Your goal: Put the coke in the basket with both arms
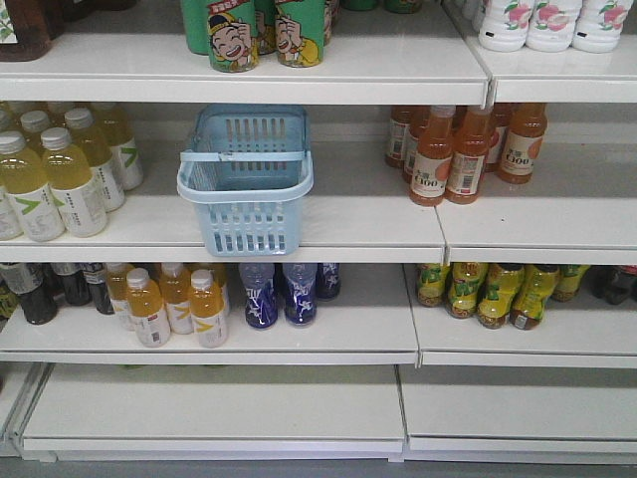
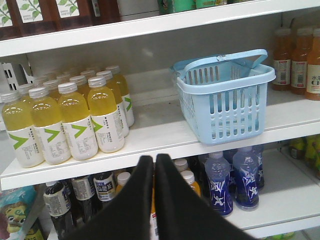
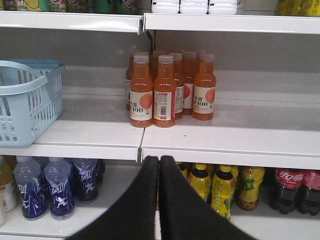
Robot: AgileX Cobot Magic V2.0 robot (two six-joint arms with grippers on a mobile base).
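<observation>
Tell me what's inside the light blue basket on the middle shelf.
Nothing shows inside the basket: only its bare slotted walls, with the handle across the opening. The near part of its floor is hidden behind the front wall.

left black pincer gripper (image 2: 154,160): both fingers pressed flat together, tips touching, rising from the bottom edge of its wrist view. right black pincer gripper (image 3: 160,160): same pose, fully closed, fingers level with each other.

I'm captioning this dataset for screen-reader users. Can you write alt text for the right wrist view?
The shut right gripper faces store shelves. On the middle shelf stand orange drink bottles, with the light blue basket at far left; coke bottles sit on the lower shelf at far right.
</observation>
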